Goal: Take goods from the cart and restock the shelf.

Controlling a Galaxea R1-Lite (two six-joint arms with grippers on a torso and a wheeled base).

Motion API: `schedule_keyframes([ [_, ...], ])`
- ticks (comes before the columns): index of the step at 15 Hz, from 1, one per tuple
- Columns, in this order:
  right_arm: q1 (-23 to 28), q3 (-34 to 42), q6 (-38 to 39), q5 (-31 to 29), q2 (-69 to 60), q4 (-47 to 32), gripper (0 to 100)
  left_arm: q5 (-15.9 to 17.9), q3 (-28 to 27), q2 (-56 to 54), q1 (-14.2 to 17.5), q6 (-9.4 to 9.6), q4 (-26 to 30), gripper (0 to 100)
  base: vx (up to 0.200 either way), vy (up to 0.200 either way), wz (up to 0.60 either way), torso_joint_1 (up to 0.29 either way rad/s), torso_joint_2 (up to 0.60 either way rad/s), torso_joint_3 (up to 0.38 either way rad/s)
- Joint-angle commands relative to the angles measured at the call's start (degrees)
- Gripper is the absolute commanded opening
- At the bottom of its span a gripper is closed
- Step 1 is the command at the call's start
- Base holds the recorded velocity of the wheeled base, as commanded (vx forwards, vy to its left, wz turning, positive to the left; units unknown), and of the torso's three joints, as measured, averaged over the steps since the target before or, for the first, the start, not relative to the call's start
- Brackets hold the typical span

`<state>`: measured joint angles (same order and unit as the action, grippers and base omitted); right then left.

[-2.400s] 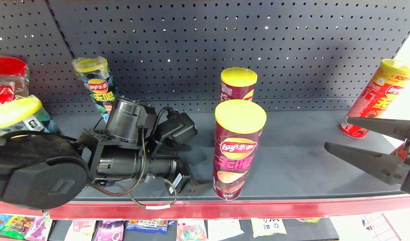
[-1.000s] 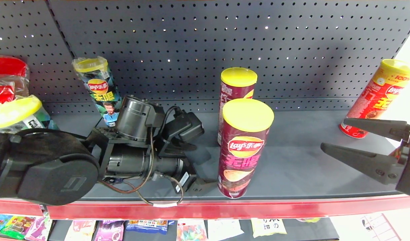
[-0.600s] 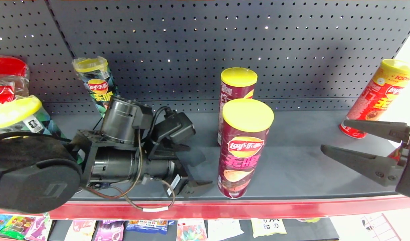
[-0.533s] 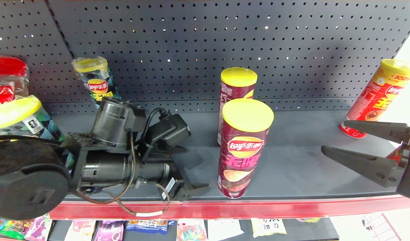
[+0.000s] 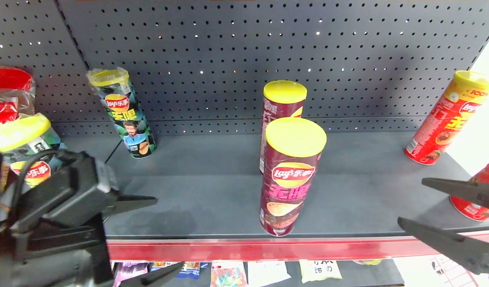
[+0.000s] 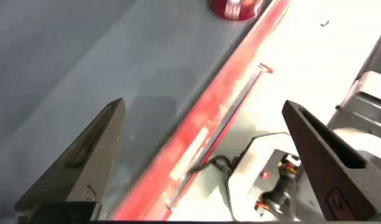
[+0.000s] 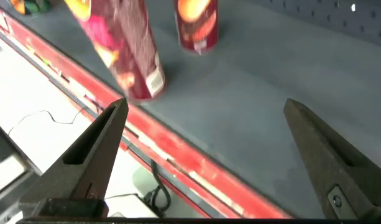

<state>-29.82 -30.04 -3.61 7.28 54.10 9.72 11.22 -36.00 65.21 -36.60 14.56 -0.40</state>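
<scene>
Restocking seemed to stand between items: both pairs of jaws hung wide open and empty at the front of the shelf. The front maroon can stood upright on the shelf close to its red lip, between the left jaws and the right jaws and well apart from each. A second maroon can stood just behind it. A red can stood just beyond the right jaws. By my judgement, the next move called for going to the cart for another item, then bringing it in without knocking the standing cans.
</scene>
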Motion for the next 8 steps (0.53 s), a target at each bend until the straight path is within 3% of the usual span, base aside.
schedule_keyframes([
  [1,0.55,4.73,-0.26,-1.65,-8.66,-1.01,100,-5.50,2.07,-18.71,0.03,-3.66,10.60,100,0.000,0.000,0.00,0.000,0.00,0.000],
  [4,3.80,0.95,0.00,-4.20,-21.14,-18.33,100,-15.96,1.02,-32.60,2.06,-9.55,22.46,100,0.000,0.000,0.00,0.000,0.00,0.000],
  [6,6.53,-0.90,0.00,-4.38,-29.05,-29.14,100,-18.51,1.02,-36.82,6.98,-11.83,24.40,100,0.000,0.000,0.00,0.000,0.00,0.000],
  [7,10.04,-3.54,0.27,-4.90,-35.64,-40.39,100,-18.77,1.28,-40.33,17.17,-14.20,26.68,100,0.000,0.000,0.00,0.000,0.00,0.000],
  [8,11.98,-4.85,1.15,-5.78,-38.11,-45.14,100,-18.69,1.37,-41.92,24.29,-15.35,29.67,100,0.000,0.000,0.00,0.000,0.00,0.000],
])
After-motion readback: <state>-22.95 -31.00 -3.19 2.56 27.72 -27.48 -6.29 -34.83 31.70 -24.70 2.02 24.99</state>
